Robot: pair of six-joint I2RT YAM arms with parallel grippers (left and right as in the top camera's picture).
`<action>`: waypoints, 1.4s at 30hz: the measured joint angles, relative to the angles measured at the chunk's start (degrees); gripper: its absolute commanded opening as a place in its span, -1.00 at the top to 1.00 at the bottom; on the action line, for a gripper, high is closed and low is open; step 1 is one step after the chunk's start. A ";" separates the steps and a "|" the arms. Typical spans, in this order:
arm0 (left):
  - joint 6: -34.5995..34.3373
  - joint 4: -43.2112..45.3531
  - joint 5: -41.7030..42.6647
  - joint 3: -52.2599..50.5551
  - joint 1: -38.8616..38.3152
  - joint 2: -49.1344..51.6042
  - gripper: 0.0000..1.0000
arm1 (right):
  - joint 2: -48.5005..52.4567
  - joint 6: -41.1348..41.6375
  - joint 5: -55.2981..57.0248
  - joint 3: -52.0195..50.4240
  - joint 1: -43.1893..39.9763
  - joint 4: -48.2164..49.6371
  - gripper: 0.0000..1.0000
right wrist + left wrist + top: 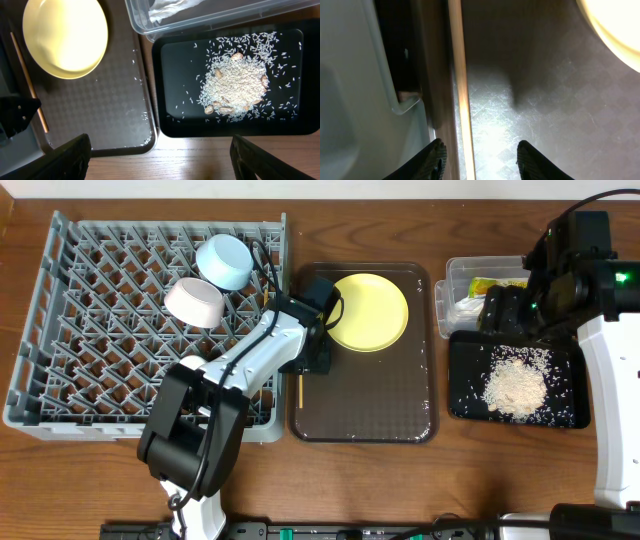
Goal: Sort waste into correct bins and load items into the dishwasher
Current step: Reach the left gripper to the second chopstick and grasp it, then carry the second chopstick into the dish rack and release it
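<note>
At the worktop's middle, the left pincer straddles a thin wooden chopstick, jaws apart, not gripping.
The chopstick lies along the left rim of the dark brown serving tray; the right pincer gapes wide.

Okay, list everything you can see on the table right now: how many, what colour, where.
dish rack: one, grey, left
light blue bowl: one, in rack
white bowl: one, beside it
serving tray: one, dark brown, centre
plate: one, yellow, on serving tray
chopstick: one, wooden, serving tray's left edge
tub: one, clear, far right
wrapper: one, green-yellow, in tub
black tray: one, near right
rice scraps: pile, whitish, in black tray
left gripper: black, open, over chopstick
right gripper: black, open, right side
</note>
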 measured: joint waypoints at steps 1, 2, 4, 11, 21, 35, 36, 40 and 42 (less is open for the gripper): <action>-0.11 0.00 -0.02 -0.02 0.00 0.09 0.00 | 0.00 0.00 -0.02 0.00 0.00 0.00 -0.73; -0.15 0.07 -0.02 -0.02 0.02 0.11 0.00 | 0.00 0.00 -0.02 0.00 0.00 0.00 -0.74; -0.33 0.15 -0.02 -0.02 0.02 0.13 0.00 | 0.00 0.00 -0.02 0.00 0.00 0.00 -0.74; -1.29 0.31 -0.04 -0.02 -0.22 0.13 0.01 | 0.00 0.00 0.00 0.00 0.00 0.00 -0.74; -2.29 0.66 -0.07 -0.02 -0.50 0.57 0.01 | 0.00 0.00 0.00 0.00 0.00 0.00 -0.74; -2.97 1.29 0.09 0.00 -1.09 4.42 0.34 | 0.00 0.00 -0.02 0.00 0.00 0.00 -0.73; -3.10 1.40 0.22 0.00 -1.16 4.42 0.37 | 0.00 0.00 -0.02 0.00 0.00 -0.02 -0.73; -3.23 1.49 0.15 0.00 -1.79 4.42 0.53 | 0.00 0.00 -0.02 0.00 0.00 0.00 -0.73; -3.28 1.51 -0.09 0.00 -2.23 4.42 0.59 | 0.00 0.00 0.00 0.00 0.00 0.00 -0.73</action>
